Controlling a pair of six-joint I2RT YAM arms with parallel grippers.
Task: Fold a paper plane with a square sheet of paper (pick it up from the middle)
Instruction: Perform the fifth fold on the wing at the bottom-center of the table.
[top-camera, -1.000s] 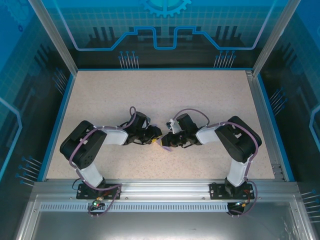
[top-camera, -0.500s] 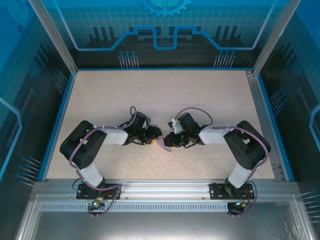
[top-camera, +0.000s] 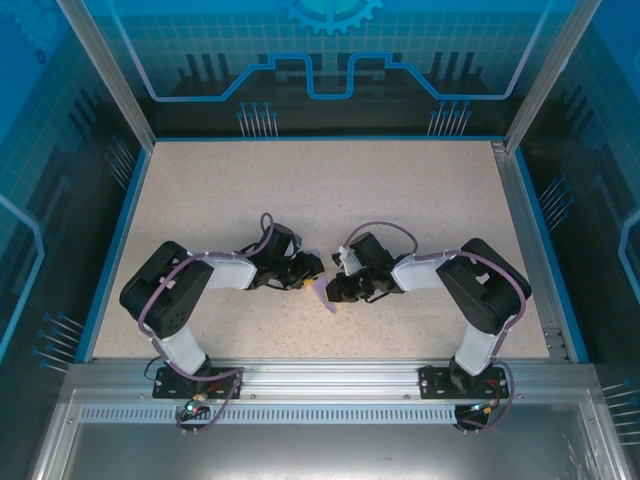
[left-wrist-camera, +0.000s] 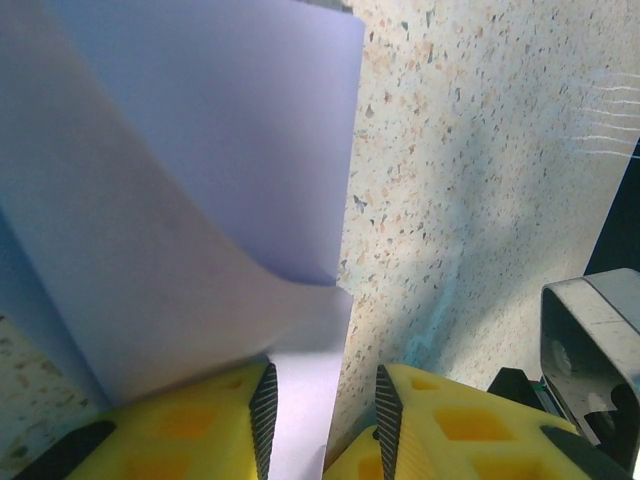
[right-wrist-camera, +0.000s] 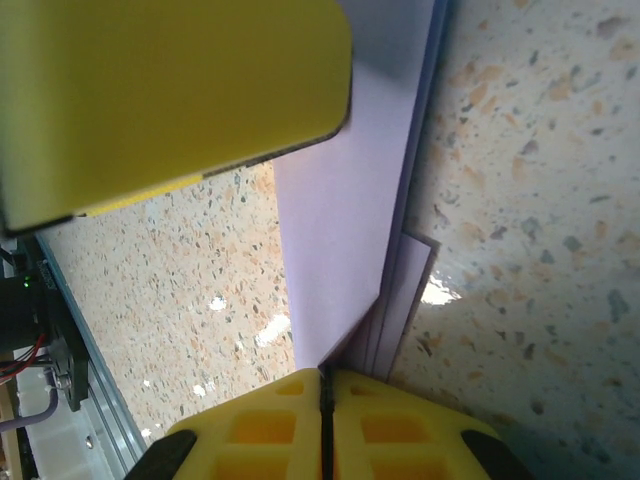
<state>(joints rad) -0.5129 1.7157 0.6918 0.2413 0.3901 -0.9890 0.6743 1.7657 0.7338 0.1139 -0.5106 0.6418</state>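
Surface (top-camera: 330, 190): pale beige, matte, speckled with orange and dark flecks. Blue border (top-camera: 116, 250) along the left and far edges. Aluminium rail (top-camera: 330, 378) along the near edge, another down the right edge. One item on it: lavender paper (top-camera: 322, 292), folded into layers, nearer the near edge than the far, about midway between left and right edges. Part curls up off the surface; lower layers lie against it.

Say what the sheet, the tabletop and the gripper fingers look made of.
The sheet: thin lavender paper, matte; it curls softly and holds sharp creases.
The tabletop: speckled beige, stone-look laminate or composite; glints suggest a slight sheen.
The fingers: yellow plastic, probably moulded, with ribbed dark pads, likely rubber.
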